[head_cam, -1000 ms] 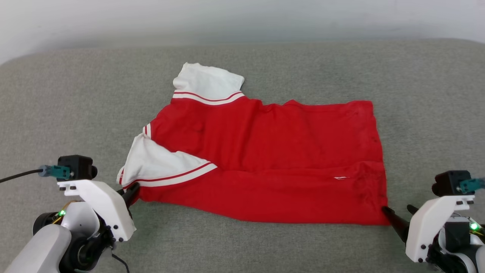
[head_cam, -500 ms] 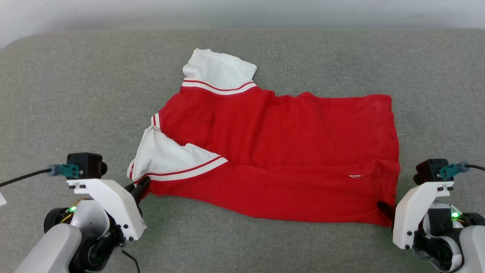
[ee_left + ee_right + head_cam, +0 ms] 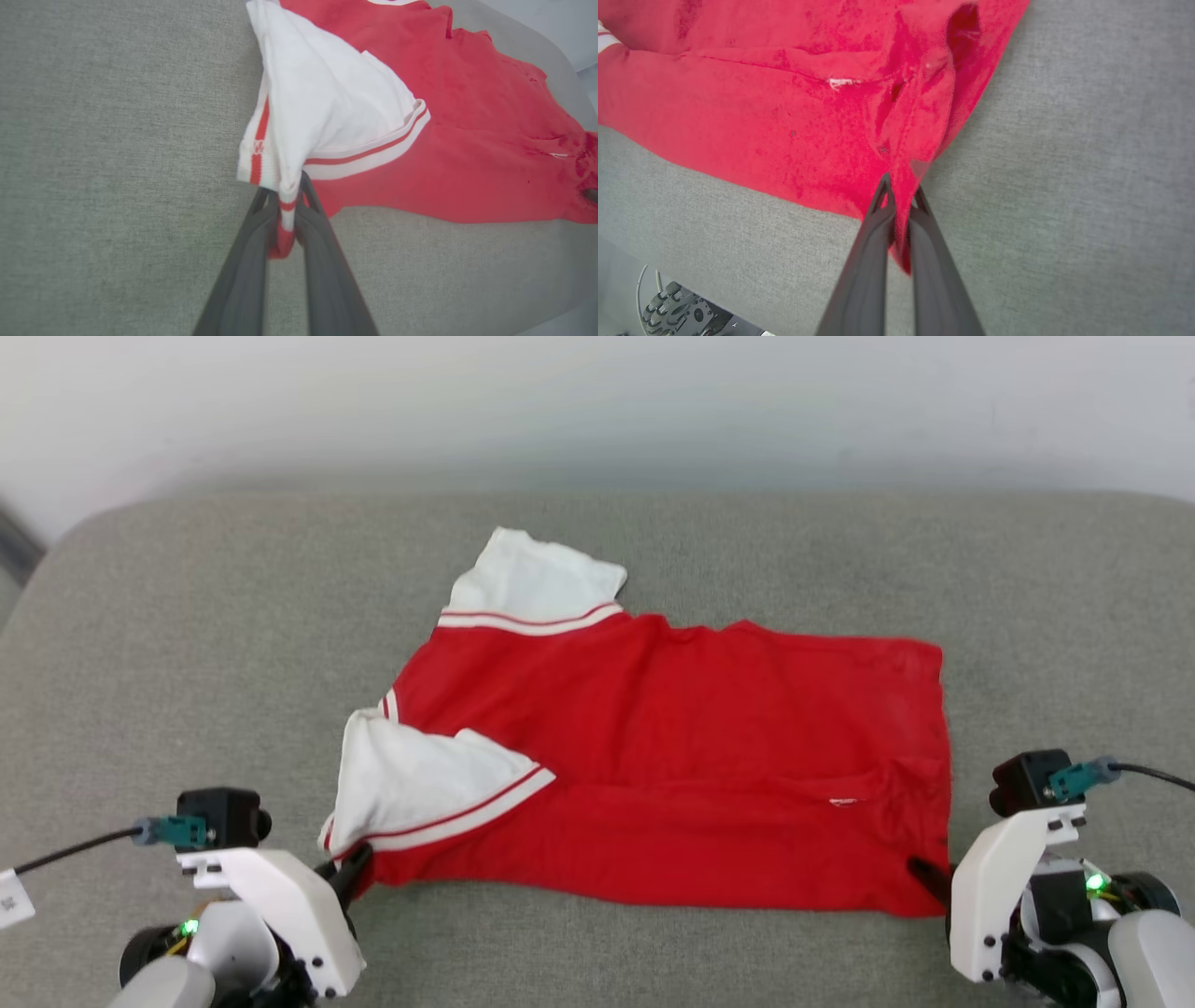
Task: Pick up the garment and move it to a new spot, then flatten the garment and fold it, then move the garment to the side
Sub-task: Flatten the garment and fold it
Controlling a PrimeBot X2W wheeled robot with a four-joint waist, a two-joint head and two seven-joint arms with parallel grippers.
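The garment (image 3: 672, 756), a red T-shirt with white sleeves, lies folded lengthwise on the grey cushion (image 3: 187, 663); its lettering is hidden. One white sleeve (image 3: 420, 784) rests on top at the near left and the other points away. My left gripper (image 3: 350, 877) is at the near left corner. In the left wrist view the left gripper (image 3: 286, 196) is shut on the striped sleeve edge of the garment (image 3: 467, 140). My right gripper (image 3: 924, 875) is at the near right corner. In the right wrist view the right gripper (image 3: 901, 191) is shut on the hem corner of the garment (image 3: 784, 116).
Bare grey cushion surrounds the shirt on all sides, with a pale wall (image 3: 597, 411) behind. The cushion's front edge and part of the robot's base (image 3: 677, 312) appear at the lower left of the right wrist view.
The head camera has shifted, so the whole picture moved. My right gripper, open beside the hem corner a second ago, has moved in and shut on it. The left gripper stays at the sleeve corner.
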